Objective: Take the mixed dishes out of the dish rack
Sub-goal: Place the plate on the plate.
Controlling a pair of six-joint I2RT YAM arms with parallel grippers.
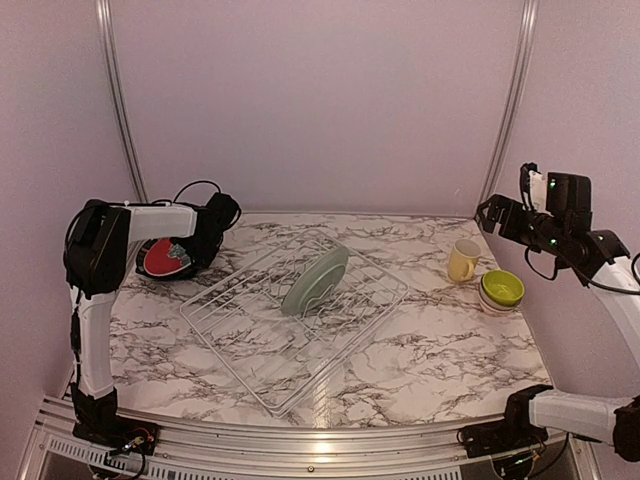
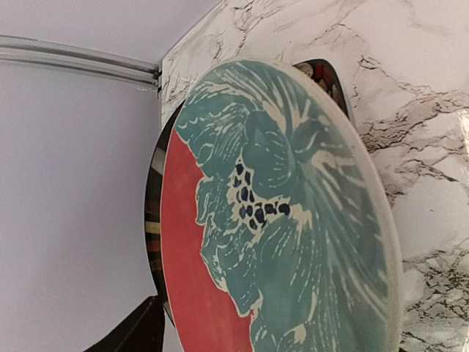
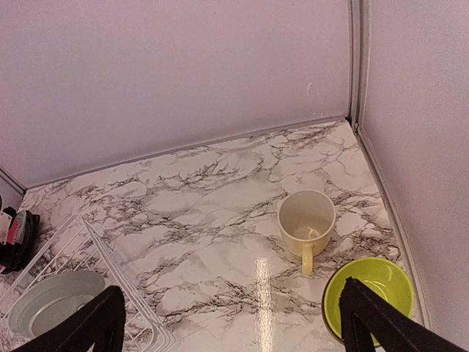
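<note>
Bare tabletop [image 1: 430, 345] lies open between the dish rack [image 1: 250, 340] and the pale yellow mug [image 1: 463, 261].

Lab test booth: plain lilac walls [image 1: 320, 100], aluminium rails [image 1: 118, 100], marble-print table [image 1: 440, 350].

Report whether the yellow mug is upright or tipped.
Upright: the yellow mug stands on the marble table, mouth up, interior visibly empty.

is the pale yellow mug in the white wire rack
No, the pale yellow mug stands on the marble tabletop, outside the white wire rack.
</note>
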